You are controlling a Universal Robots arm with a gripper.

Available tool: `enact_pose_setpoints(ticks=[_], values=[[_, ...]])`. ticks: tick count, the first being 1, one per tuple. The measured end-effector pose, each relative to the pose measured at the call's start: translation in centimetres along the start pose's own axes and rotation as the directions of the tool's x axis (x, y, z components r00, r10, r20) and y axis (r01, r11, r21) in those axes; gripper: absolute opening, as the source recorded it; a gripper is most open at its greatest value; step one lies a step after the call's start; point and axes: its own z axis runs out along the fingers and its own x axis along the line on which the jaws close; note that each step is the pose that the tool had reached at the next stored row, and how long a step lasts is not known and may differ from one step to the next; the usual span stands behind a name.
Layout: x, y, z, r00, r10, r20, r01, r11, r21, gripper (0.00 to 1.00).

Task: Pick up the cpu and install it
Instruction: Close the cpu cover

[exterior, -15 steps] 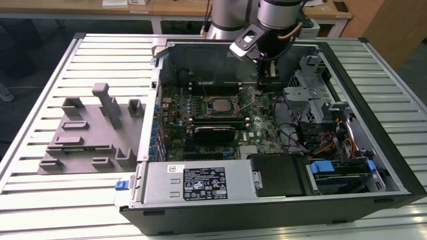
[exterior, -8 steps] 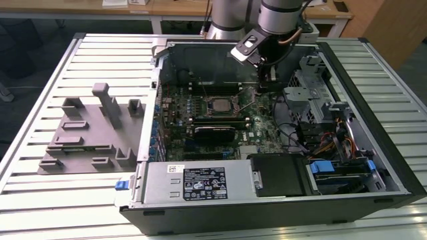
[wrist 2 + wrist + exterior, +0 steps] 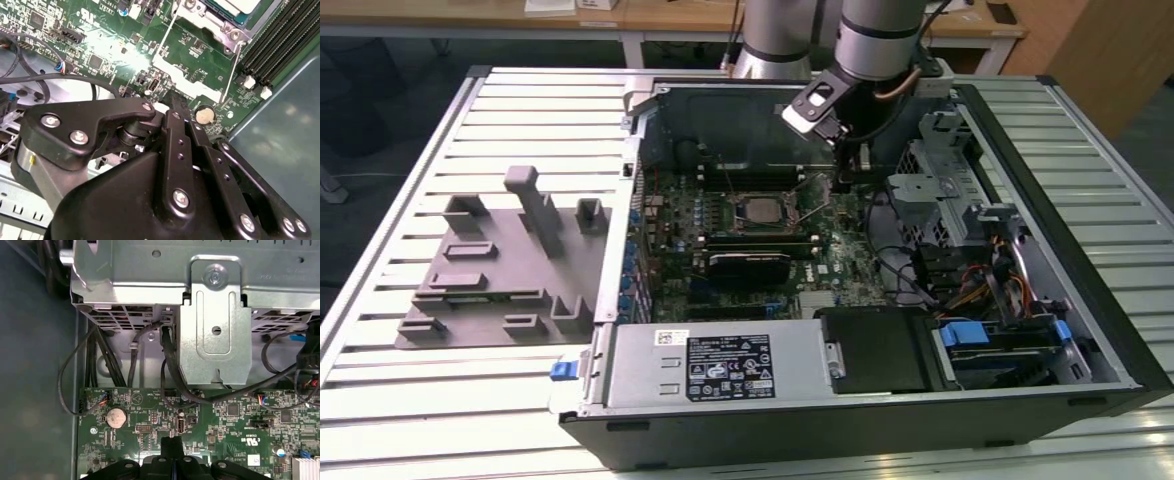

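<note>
The arm (image 3: 881, 40) reaches down from the far edge of the slatted surface (image 3: 400, 200) into an open computer case (image 3: 1067, 250) that lies on its side. Its wrist is bent so that the hand (image 3: 845, 182) points straight down at the motherboard (image 3: 720, 230).

In the first wrist view the hand (image 3: 172, 444) has its fingers pressed together into one dark tip, with nothing seen between them. It hangs just above the green board, near a coin cell (image 3: 117, 416) and the steel drive cage (image 3: 215, 315).

The cpu (image 3: 758, 209) lies in its socket near the middle of the motherboard, apart from the hand. In the second wrist view its silver top and teal rim (image 3: 235, 6) sit inside the metal socket frame (image 3: 210, 22).

The power supply (image 3: 720, 365) at the near edge of the case bears a black and white printed label (image 3: 728, 367). A grey moulded fixture (image 3: 494, 270) rests on the surface at the exterior view's left.
</note>
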Motion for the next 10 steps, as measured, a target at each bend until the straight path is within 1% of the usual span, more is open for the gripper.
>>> enact_pose_setpoints(ticks=[4,10], values=[[0.1,-0.22,0.05,1.0,0.0,-0.0001,0.0,1.0,0.0,0.11],[0.16,-1.48,0.0,1.0,0.0,-0.0012,0.0,1.0,-0.0009,0.11]])
